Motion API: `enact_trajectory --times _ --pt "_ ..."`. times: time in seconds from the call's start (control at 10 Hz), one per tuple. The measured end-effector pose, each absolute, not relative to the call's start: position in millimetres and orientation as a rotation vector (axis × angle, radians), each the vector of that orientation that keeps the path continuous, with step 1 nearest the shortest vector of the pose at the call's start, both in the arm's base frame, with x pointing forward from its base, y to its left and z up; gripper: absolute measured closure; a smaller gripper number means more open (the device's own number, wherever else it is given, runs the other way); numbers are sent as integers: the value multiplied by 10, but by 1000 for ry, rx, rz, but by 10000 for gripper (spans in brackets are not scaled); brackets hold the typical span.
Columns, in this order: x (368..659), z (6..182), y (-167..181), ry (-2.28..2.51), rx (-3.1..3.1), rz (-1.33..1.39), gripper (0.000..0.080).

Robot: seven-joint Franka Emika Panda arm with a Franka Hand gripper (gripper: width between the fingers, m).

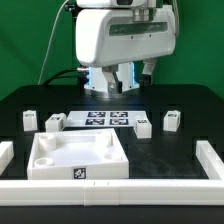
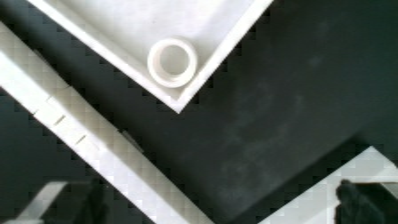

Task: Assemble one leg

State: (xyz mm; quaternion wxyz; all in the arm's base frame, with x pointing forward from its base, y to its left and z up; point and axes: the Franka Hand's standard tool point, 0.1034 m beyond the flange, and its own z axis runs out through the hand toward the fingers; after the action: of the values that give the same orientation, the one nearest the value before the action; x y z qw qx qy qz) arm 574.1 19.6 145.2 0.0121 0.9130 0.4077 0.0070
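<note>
Four small white legs with tags stand on the black table in the exterior view: two on its left (image 1: 29, 121) (image 1: 54, 122) and two on its right (image 1: 143, 127) (image 1: 172, 120). My gripper (image 1: 125, 77) hangs high above the front of the table, apart from all of them. In the wrist view the gripper (image 2: 210, 210) is open and empty, with dark fingertips (image 2: 365, 203) far apart. No leg shows in the wrist view.
The large white tray-like panel (image 1: 78, 170) lies at the front, its corner socket (image 2: 173, 60) in the wrist view. The marker board (image 1: 105, 118) lies behind it. White border bars run along the front (image 1: 120, 195), both sides (image 1: 211, 158) and the wrist view (image 2: 89, 130).
</note>
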Motion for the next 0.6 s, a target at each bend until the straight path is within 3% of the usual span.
enact_trajectory --times 0.6 --pt "5735 1439 195 1271 2848 19 150"
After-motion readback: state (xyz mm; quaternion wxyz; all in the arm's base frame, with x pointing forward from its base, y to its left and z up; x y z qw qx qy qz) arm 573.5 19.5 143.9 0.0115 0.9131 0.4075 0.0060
